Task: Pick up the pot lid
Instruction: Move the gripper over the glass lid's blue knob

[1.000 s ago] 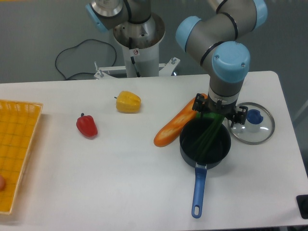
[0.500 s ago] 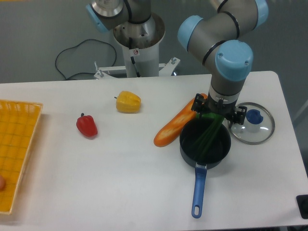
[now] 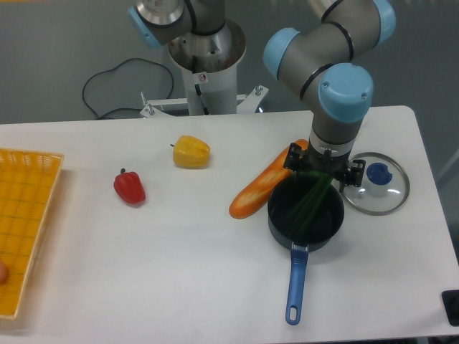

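Note:
The gripper [image 3: 325, 164] hangs over the back rim of the black pot, its two dark fingers spread wide and open. Nothing is held between them that I can see. To its right lies the clear glass pot lid [image 3: 379, 198], flat on the table with its blue knob [image 3: 379, 173] upward. The right finger appears close to the lid's left edge; whether they touch I cannot tell. Part of that edge is hidden by the finger.
The black pot [image 3: 278, 223] holds a long green item [image 3: 310, 208], its blue handle [image 3: 296, 287] pointing frontward. An orange baguette-like item [image 3: 251, 197] lies left of it. Farther left are a yellow pepper [image 3: 191, 152], a red pepper [image 3: 130, 188] and a yellow crate [image 3: 29, 236].
The arm's wrist has shifted and turned slightly above the pot. Its fingers remain apart in nearly the same place, and the lid has not moved.

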Controlling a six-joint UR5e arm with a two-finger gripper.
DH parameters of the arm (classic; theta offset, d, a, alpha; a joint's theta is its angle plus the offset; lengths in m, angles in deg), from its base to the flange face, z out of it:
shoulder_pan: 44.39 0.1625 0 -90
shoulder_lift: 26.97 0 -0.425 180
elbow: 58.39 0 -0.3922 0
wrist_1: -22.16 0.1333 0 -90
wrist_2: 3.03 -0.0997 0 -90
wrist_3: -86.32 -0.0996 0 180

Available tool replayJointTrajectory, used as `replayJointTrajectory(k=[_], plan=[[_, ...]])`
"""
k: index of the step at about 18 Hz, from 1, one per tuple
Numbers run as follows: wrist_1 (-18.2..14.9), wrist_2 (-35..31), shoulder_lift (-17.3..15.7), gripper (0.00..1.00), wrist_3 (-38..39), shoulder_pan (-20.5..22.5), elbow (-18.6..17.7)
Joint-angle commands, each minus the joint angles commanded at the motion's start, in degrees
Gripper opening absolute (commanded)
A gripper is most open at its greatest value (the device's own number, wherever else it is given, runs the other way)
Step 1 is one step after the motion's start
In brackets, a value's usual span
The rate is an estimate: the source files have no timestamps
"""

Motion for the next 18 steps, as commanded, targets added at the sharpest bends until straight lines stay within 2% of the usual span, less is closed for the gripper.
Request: replayJointTrajectory(k=[4,11,14,18], plan=[[0.9,-1.0,0.3,1.0,2.7,0.4,0.3],[0.9,-0.8,1.0,1.0,1.3,6.1,1.8],[1.0,-1.1,3.9,1.0,-5.1,8.2,1.7],[1.0,-0.8,4.8,1.0,-15.4,11.3,2.3]])
